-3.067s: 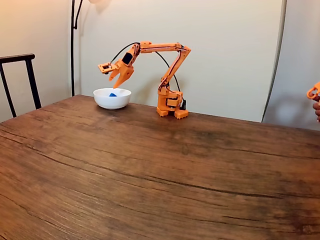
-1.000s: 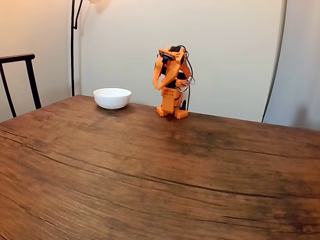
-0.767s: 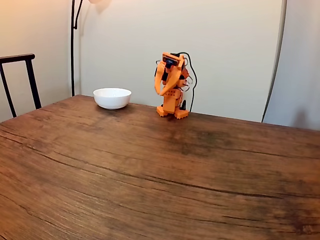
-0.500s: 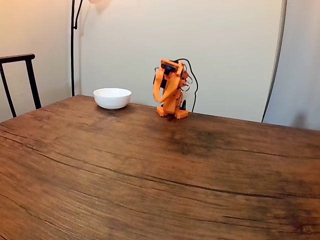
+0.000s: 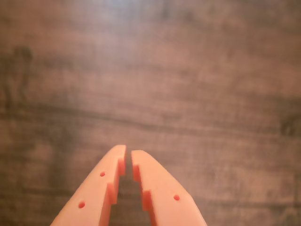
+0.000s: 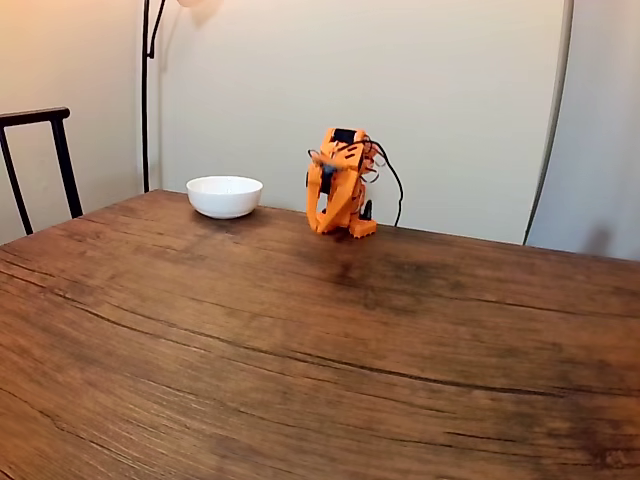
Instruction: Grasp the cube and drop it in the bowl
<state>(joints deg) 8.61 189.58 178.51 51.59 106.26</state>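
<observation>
In the fixed view the white bowl (image 6: 224, 196) stands at the far left of the wooden table. The blue cube is hidden; nothing blue shows over the bowl's rim. The orange arm (image 6: 340, 185) is folded down over its base, right of the bowl and apart from it. Its gripper (image 6: 317, 216) hangs down on the arm's left side, tip close to the tabletop. The wrist view has the gripper (image 5: 128, 151) shut, its two orange fingers (image 5: 103, 188) almost touching, with nothing between them, above bare brown wood.
A dark chair (image 6: 40, 150) stands off the table's left edge, and a black lamp pole (image 6: 146, 90) rises behind the bowl. A pale wall sits close behind the arm. The wooden table (image 6: 300, 350) stretches wide toward the camera.
The arm left its reach over the bowl, where the cube showed inside, swung right and folded. Over the last second it sank lower and the gripper came down toward the table.
</observation>
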